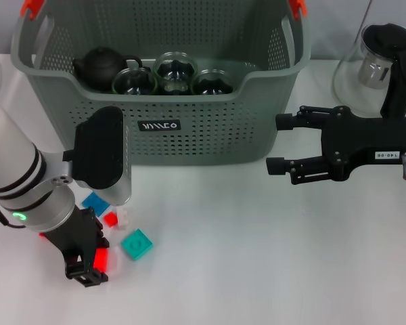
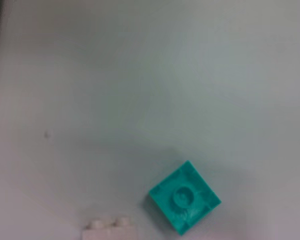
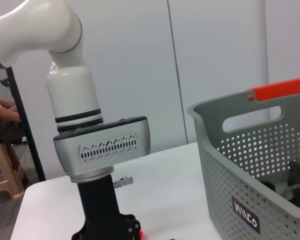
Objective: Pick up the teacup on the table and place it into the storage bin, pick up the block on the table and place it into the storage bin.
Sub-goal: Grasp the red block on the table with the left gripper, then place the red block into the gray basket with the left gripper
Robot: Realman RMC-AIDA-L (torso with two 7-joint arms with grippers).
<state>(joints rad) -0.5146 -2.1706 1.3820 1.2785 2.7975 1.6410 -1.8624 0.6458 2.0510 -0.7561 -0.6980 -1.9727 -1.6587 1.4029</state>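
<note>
The grey-green storage bin [image 1: 189,135] stands at the back middle of the table; it also shows in the right wrist view [image 3: 250,170]. Inside lie a black teapot [image 1: 103,66] and three glass teacups [image 1: 176,71]. No teacup shows on the table. Blocks lie at the front left: blue [image 1: 95,202], small red [image 1: 111,219], white [image 1: 124,215] and teal [image 1: 137,244], [image 2: 185,197]. My left gripper [image 1: 88,271] reaches down to the table beside them, with a red block [image 1: 101,258] right at its tip. My right gripper [image 1: 279,143] is open and empty, right of the bin.
A glass kettle with a black lid and handle [image 1: 382,61] stands at the back right, behind my right arm. White table [image 1: 257,257] stretches in front of the bin. The left arm [image 3: 97,145] takes up the left part of the right wrist view.
</note>
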